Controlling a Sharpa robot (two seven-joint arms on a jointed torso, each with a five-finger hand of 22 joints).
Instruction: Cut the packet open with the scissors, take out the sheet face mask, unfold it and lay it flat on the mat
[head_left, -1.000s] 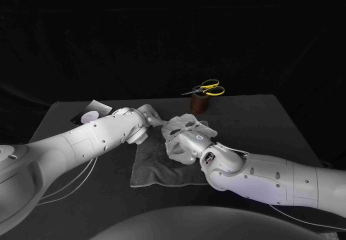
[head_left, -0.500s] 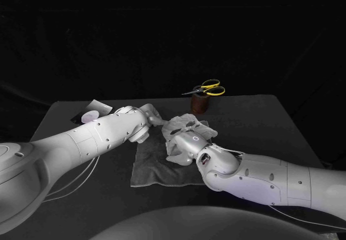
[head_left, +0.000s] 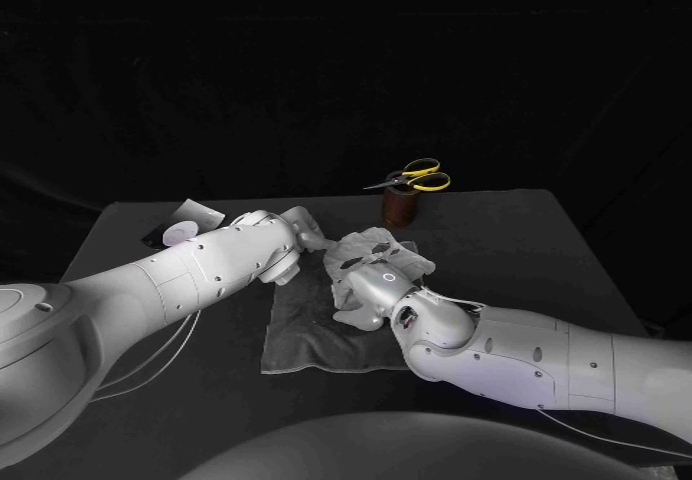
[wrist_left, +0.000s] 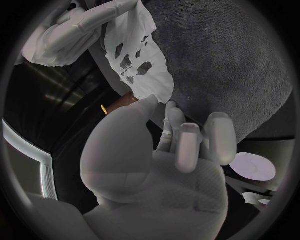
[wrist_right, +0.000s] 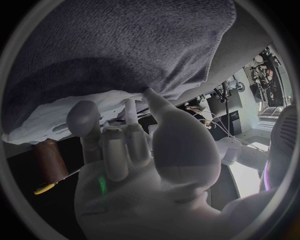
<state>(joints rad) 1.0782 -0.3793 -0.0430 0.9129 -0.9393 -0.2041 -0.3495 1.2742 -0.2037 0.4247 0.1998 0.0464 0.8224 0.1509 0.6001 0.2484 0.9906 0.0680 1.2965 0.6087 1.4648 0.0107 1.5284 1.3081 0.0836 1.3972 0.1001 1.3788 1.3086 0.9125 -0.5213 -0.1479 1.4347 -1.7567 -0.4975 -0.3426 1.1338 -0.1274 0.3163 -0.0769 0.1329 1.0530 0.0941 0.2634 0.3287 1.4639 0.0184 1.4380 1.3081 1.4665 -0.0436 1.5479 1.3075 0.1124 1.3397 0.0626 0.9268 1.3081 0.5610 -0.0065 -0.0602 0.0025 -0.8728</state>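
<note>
The white sheet mask (head_left: 378, 248) hangs crumpled between my two hands above the far end of the grey mat (head_left: 329, 335). My left hand (head_left: 294, 233) pinches one edge of the mask (wrist_left: 139, 60) between thumb and a finger. My right hand (head_left: 361, 292) holds the other side, and the mask (wrist_right: 65, 109) drapes past its fingers (wrist_right: 128, 135) over the mat (wrist_right: 125, 45). In the left wrist view my right hand (wrist_left: 81, 25) grips the far end of the sheet, whose eye and mouth holes show. The yellow-handled scissors (head_left: 413, 177) stand in a brown holder (head_left: 400, 206) behind the mat.
The opened packet and a white round piece (head_left: 179, 233) lie at the table's back left, behind my left arm. The round piece (wrist_left: 252, 167) also shows in the left wrist view. The holder (wrist_right: 49, 154) with the scissors stands close behind the mask.
My right hand and forearm have edged slightly toward the left. The mask stays bunched between the hands.
</note>
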